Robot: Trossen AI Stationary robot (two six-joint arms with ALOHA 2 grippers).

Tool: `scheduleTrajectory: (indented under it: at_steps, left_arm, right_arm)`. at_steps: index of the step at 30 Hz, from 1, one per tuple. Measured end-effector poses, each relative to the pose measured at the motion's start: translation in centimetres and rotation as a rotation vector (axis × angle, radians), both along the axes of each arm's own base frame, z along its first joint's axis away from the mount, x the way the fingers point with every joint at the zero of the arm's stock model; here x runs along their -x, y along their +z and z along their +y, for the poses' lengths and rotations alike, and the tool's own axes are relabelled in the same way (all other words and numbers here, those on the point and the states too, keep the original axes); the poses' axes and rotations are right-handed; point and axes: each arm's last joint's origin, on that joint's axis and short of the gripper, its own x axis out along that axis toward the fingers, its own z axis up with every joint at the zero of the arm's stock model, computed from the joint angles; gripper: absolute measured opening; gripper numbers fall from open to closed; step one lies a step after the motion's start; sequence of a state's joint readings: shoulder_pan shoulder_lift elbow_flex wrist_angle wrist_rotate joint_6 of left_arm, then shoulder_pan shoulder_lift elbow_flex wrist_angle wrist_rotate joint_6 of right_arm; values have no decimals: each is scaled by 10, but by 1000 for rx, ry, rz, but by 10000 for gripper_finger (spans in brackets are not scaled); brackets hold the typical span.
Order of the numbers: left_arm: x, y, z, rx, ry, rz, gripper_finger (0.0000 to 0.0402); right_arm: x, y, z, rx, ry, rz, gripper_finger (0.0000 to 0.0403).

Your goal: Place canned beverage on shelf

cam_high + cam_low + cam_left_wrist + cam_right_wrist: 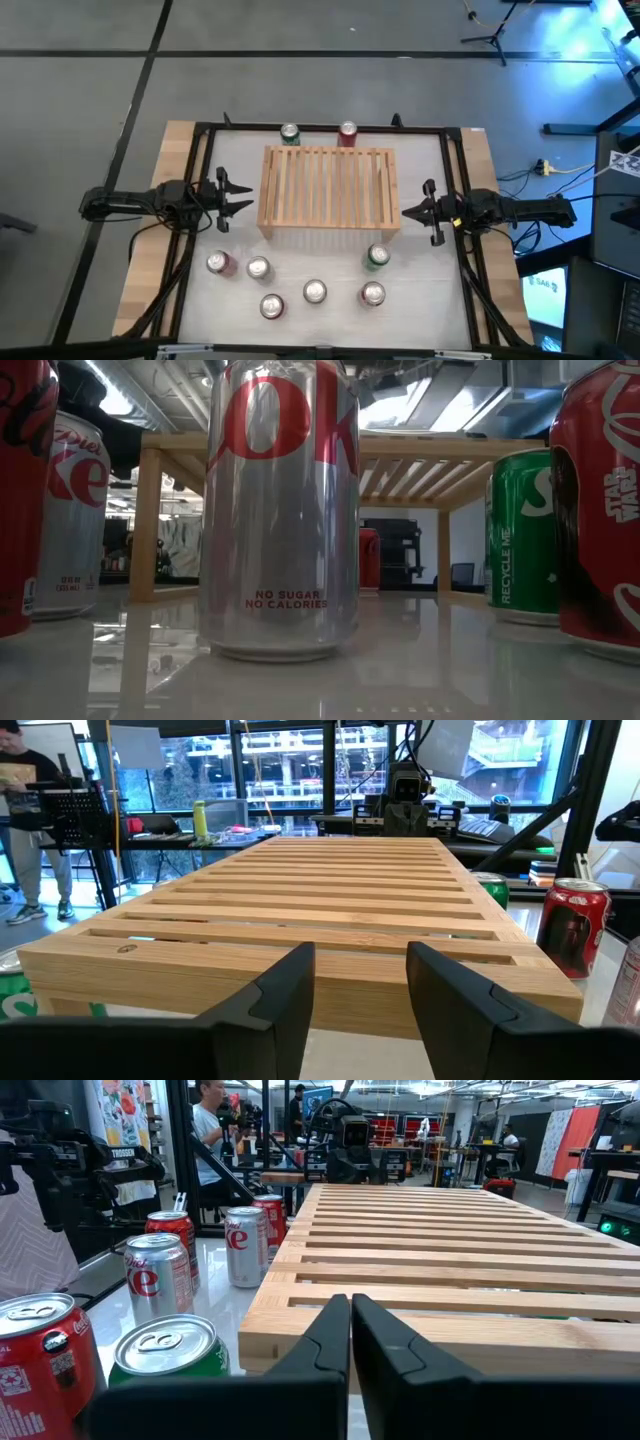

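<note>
The shelf (329, 191), a low rack of light slatted wood, stands in the middle of the tabletop (420, 310) with nothing on its slats. The tabletop is glossy white, framed by dark rails, on bare wood edges; grey floor surrounds it. Eight cans stand upright on it: two behind the shelf, one green (290, 133) and one red (347, 133), and six in front, among them a green one (377, 257). The left pincer (243, 196) hangs just beside the shelf's left end, fingers slightly apart, holding nothing. The right pincer (407, 212) is at the right end, fingers pressed together, empty.
</note>
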State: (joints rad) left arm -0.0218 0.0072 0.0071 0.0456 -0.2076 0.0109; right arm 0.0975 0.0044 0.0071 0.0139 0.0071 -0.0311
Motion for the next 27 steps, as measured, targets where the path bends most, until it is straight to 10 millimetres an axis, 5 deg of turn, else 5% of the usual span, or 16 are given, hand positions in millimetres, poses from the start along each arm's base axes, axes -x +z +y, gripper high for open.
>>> scheduleTrajectory:
  at_steps: [27]
  left_arm:
    - [0,0,0,1,13,-1,151]
  right_arm:
    - [0,0,0,0,0,0,12]
